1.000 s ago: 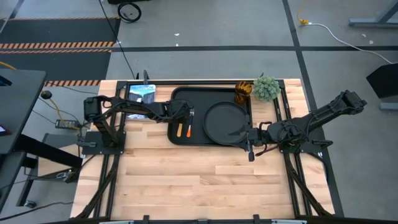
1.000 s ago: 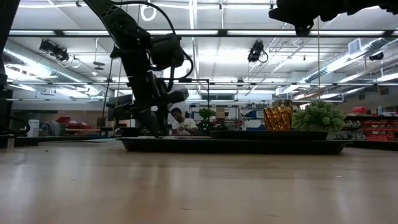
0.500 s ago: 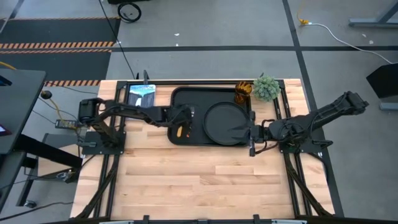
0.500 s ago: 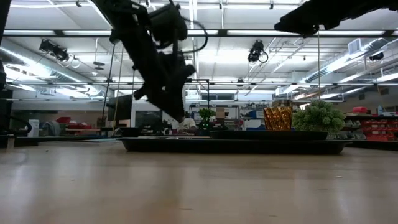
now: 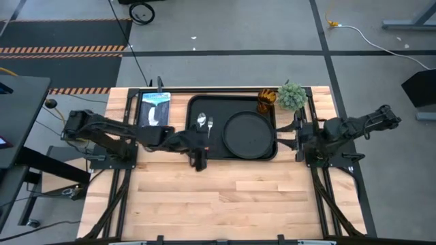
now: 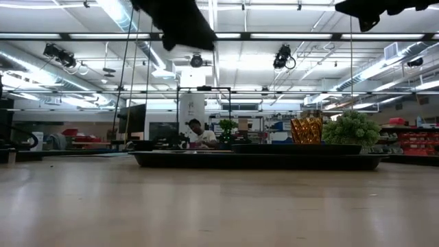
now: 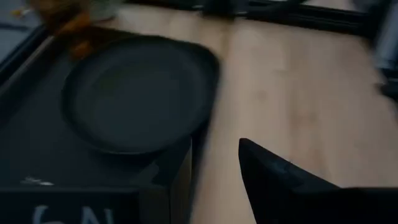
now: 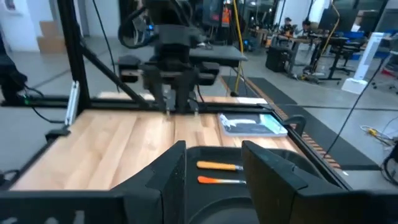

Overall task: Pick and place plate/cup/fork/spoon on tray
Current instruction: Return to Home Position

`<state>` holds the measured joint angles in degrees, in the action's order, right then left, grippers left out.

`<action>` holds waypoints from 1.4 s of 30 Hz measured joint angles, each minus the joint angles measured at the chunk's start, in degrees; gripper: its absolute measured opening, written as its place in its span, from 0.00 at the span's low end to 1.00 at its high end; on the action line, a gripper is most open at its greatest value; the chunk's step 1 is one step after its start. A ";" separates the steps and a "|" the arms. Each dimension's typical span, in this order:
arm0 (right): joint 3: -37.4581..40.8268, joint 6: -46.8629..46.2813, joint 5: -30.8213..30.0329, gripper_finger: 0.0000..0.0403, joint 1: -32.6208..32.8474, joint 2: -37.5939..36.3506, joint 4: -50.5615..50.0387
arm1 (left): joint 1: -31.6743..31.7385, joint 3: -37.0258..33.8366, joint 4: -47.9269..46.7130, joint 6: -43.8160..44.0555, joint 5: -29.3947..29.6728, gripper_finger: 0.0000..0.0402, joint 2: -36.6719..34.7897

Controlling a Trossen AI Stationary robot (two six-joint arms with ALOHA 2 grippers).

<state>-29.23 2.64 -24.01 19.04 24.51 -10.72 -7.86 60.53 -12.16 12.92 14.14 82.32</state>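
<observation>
The black tray (image 5: pixel 231 102) lies at the table's far middle. The round black plate (image 5: pixel 248 134) lies flat in its right half. The spoon (image 5: pixel 201 121) and the fork (image 5: pixel 210 124) lie side by side in its left part, and their orange handles also show in the right wrist view (image 8: pixel 217 165). The amber cup (image 5: pixel 266 101) stands upright at the tray's far right corner; inside or outside the rim, I cannot tell. My left gripper (image 5: pixel 199 160) is open and empty at the tray's near left corner. My right gripper (image 5: pixel 298 139) is open and empty, right of the tray.
A small green plant (image 5: pixel 291 95) stands right of the cup. A flat blue-and-white packet (image 5: pixel 155 107) lies left of the tray. Bare wood fills the table's near half. Black frame rails run along both sides of the table. A person sits far back in the room (image 6: pixel 197 134).
My left gripper has risen from over the spoon and fork and drawn back toward the table's near edge, past the tray's rim. My right gripper has drawn away from the plate's near right rim toward the table's right edge. The plate, spoon and fork have stayed in the tray.
</observation>
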 joint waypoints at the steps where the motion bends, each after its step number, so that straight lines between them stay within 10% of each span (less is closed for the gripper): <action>1: -0.02 -0.14 0.41 0.40 0.01 -1.03 -0.01 | -0.98 -0.04 -0.50 -1.04 -0.82 0.35 -1.19; 11: 0.62 -4.76 2.90 0.40 -0.02 -6.67 -1.68 | -3.23 -2.62 -4.24 -9.33 -8.67 0.35 -12.35; 28: 25.46 -10.34 -0.18 0.32 -0.08 -17.65 25.37 | -3.19 -28.98 11.64 -8.59 -13.85 0.35 -34.20; 42: 28.87 -18.22 -6.03 0.31 -0.08 -21.15 25.35 | -3.21 -48.09 23.67 -7.99 -12.63 0.35 -59.19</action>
<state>-0.36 -15.58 -30.04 18.96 3.36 14.63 -11.07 12.44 11.51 4.93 1.51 23.13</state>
